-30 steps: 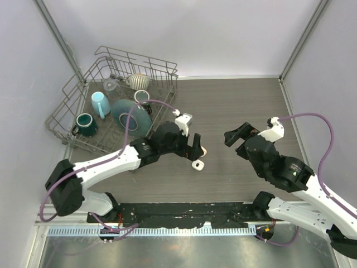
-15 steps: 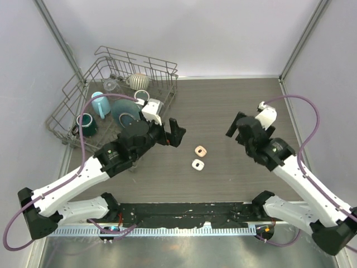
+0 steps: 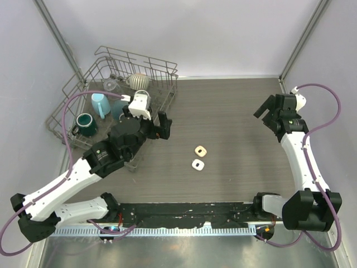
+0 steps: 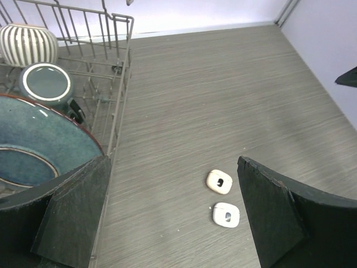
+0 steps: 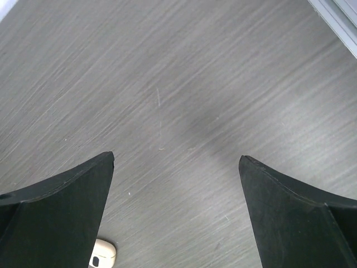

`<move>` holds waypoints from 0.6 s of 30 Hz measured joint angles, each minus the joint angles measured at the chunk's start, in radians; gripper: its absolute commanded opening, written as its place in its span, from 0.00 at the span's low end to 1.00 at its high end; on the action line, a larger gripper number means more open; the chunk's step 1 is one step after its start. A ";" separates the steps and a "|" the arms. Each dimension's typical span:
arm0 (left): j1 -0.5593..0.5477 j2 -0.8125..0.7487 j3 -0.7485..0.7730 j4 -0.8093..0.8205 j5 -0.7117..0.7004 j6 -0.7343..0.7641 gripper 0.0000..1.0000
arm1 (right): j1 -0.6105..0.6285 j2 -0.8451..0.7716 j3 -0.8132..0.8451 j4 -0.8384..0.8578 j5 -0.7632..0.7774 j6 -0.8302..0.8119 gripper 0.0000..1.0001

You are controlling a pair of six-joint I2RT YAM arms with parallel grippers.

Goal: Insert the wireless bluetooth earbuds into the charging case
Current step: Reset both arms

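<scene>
Top external view: two small rounded pieces, cream piece (image 3: 201,151) and white piece (image 3: 197,164), lie just beside each other mid-table (image 3: 240,117), nothing touching them. Too small to tell earbud from case. Left gripper (image 4: 173,164) spread wide, empty, beside dish rack (image 3: 72,109), well apart from pieces. Right gripper (image 5: 176,157) spread wide, empty, over bare wood near right wall, well apart from pieces.

The grey-brown wood-grain tabletop (image 3: 234,111) carries a grey wire dish rack (image 3: 170,84) at its far left corner and, near the middle, a small cream rounded-square plastic piece (image 3: 201,151) just beside a similar white plastic piece (image 3: 197,164).
</scene>
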 measured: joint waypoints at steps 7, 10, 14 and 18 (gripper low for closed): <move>0.112 0.050 0.024 -0.028 0.007 0.023 1.00 | 0.000 -0.049 -0.071 0.203 -0.108 -0.076 1.00; 0.272 0.045 0.024 -0.034 0.074 0.002 1.00 | 0.001 -0.126 -0.159 0.293 -0.153 -0.100 1.00; 0.458 0.005 0.006 -0.026 0.113 -0.021 1.00 | 0.001 -0.175 -0.223 0.363 -0.154 -0.132 1.00; 0.547 -0.034 -0.031 0.004 0.107 -0.026 1.00 | 0.005 -0.175 -0.256 0.395 -0.121 -0.159 1.00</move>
